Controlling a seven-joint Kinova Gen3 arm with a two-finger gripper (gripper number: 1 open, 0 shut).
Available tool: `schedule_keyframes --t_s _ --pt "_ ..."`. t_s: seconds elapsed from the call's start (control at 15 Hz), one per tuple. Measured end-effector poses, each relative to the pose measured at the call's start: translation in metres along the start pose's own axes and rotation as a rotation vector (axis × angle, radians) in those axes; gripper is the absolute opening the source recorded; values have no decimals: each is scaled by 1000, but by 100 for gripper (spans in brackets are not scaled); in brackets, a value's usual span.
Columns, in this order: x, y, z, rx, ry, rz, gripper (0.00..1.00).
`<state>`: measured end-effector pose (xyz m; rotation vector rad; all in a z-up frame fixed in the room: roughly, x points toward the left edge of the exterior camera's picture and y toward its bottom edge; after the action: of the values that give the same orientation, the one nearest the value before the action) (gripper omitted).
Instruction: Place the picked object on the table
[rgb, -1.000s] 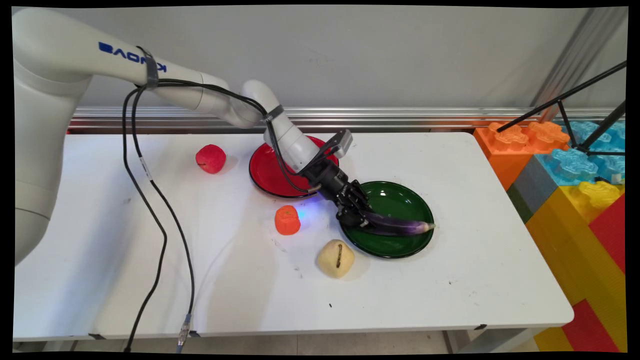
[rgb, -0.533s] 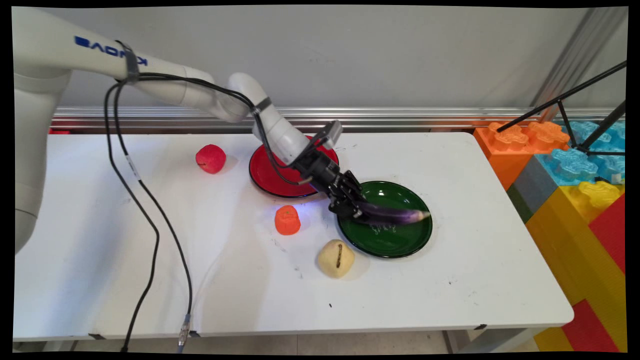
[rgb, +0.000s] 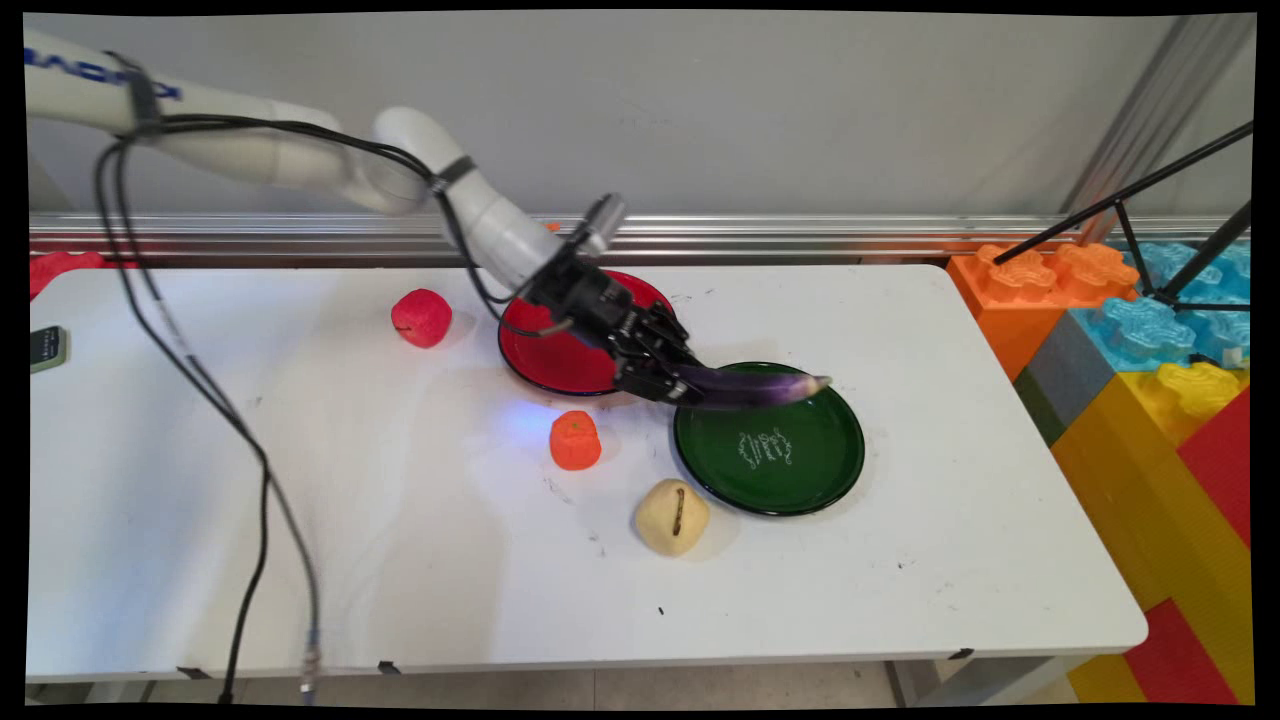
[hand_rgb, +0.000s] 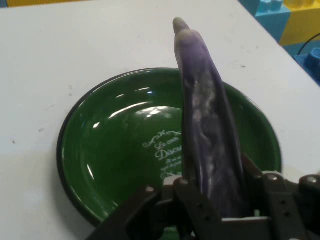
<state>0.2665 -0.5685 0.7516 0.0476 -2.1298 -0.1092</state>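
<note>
Lifted since a second ago, the eggplant (rgb: 752, 385) has left the green plate (rgb: 790, 470) and now hangs above its far rim, gripped at the thick end by the end effector (rgb: 668, 382). Its long axis runs straight out from the fingers, tip rightward — smooth, glossy purple skin. Below, the plate is shiny, with white lettering. Behind sits a red plate (rgb: 545, 350); an orange fruit (rgb: 575, 440), a yellowish one (rgb: 671, 516) and a red one (rgb: 421, 317) rest on the white desk (rgb: 950, 560).

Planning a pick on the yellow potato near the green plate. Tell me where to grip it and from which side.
Grip the potato across its rounded middle, coming from straight above. It lies low on the table, and the green plate crowds its right side, so a side approach looks cramped. The gripper currently holds the eggplant.
</note>
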Motion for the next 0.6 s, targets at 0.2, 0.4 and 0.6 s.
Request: schedule_keyframes --t_s 0.2,0.4,0.6 --pt "-4 18 -31 0 18 37 0" --pt "-13 32 -63 6 35 59 0" --pt "-26 43 -94 16 52 63 0"
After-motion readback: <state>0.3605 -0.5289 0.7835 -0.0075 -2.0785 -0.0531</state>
